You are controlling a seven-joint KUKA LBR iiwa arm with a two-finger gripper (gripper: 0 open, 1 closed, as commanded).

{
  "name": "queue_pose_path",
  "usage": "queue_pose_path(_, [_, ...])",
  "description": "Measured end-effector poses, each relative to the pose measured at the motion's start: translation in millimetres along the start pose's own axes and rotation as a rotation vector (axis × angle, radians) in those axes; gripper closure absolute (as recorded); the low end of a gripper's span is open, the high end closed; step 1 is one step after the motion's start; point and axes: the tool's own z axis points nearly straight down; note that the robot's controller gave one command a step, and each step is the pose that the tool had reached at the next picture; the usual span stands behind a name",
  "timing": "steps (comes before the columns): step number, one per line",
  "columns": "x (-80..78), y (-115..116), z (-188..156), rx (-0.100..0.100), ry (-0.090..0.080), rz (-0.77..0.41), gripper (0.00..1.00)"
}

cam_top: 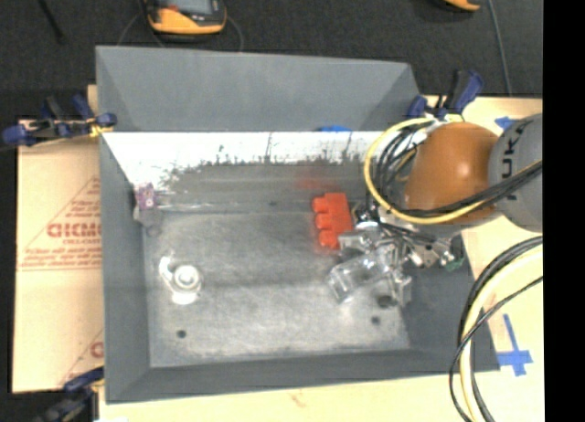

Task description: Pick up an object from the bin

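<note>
At the left wall of the grey metal bin [274, 315], a small purple and clear piece [144, 197] lies against the foot of the wall. It is well apart from all the rest. Somewhat to the right and nearer to the front lies a small white round plastic piece [183, 281], like a cap with a ring under it. It lies alone on the bare floor.

Right of the middle, an orange-red plastic block [331, 220] lies flat, and its right edge is just beside the robot's metal parts. Below it and to the right is a clear plastic piece [345, 280], angular, perhaps a little cup or box (the exact form is hard to read). The pincer [377, 269] hangs low over its right side. I cannot tell whether the pincer is apart or together, nor whether it touches the piece.

I judge the clear piece to be light, stiff and smooth, so it may slide or tip away under pressure. A hold across two opposite walls seems safest. The red block is near enough to be pushed, and the right wall of the bin leaves little room.
</note>
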Motion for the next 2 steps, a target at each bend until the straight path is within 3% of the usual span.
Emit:
queue_pose_path(1, [-2.4, -1.3, -3.6, 0.006, -0.01, 0.004, 1.0])
queue_pose_path(2, [13.3, -41.7, -120.4, 0.007, -0.006, -0.396, 1.0])
